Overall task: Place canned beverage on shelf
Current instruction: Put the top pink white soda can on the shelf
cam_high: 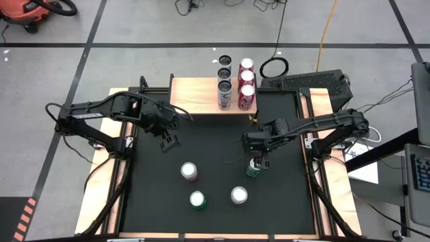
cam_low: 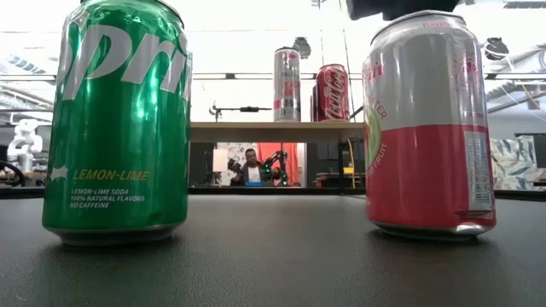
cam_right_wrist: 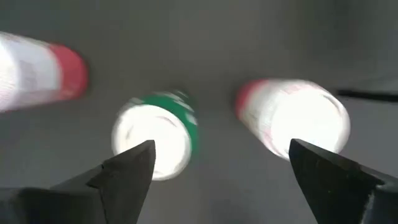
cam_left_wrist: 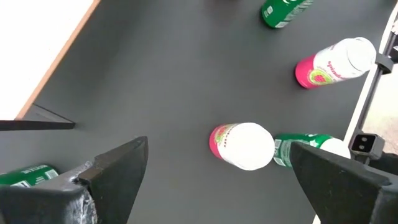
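The wooden shelf [cam_high: 198,94] stands at the table's far edge, with several cans at its right end: tall silver-black ones [cam_high: 224,91] and red ones [cam_high: 247,95]; they also show in the low view [cam_low: 287,83]. On the black table stand three green cans [cam_high: 254,169] [cam_high: 197,199] and three pink-white cans [cam_high: 189,171] [cam_high: 238,195]. My right gripper [cam_high: 257,160] is open, just above the right green can, and it holds nothing [cam_right_wrist: 217,168]. My left gripper [cam_high: 169,140] is open and empty [cam_left_wrist: 217,180], near the shelf's left front.
Wooden side rails [cam_high: 111,168] run along the table's left and right edges. In the low view a green can [cam_low: 119,119] and a pink-white can [cam_low: 426,128] stand close to the near edge. A person [cam_low: 250,166] sits in the room beyond.
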`<state>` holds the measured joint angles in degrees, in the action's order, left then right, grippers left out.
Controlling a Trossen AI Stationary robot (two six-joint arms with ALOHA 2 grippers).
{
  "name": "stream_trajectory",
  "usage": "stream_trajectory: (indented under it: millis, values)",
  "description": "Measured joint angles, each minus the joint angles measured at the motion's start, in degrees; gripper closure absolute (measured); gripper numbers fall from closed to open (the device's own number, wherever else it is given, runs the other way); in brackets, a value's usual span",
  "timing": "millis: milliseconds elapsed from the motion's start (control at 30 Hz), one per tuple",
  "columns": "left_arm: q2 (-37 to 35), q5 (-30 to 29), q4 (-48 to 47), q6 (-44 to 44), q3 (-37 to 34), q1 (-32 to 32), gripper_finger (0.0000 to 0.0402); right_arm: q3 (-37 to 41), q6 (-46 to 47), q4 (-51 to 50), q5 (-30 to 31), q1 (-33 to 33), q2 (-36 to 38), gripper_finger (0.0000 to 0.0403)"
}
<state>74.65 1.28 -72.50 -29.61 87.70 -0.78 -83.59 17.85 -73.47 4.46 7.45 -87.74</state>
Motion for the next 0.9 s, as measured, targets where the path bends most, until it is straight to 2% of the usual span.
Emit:
stream_trajectory:
  millis: [133, 600, 900]
  values:
    - [0.0, -1.1, 0.0, 0.0, 0.0, 0.0, 0.0008, 0.0, 1.8, -0.6, 1.6, -2.7, 0.0, 0.0055]
    - [0.0, -3.7, 0.1, -0.1, 0.0, 0.0, 0.0008, 0.0, 22.9, 0.7, 2.2, -12.1, 0.0, 0.0055]
    - [0.0, -4.8, 0.0, -0.1, 0.0, 0.0, 0.0008, 4.2, 23.3, 1.9, -1.0, -15.2, -0.2, 0.0055]
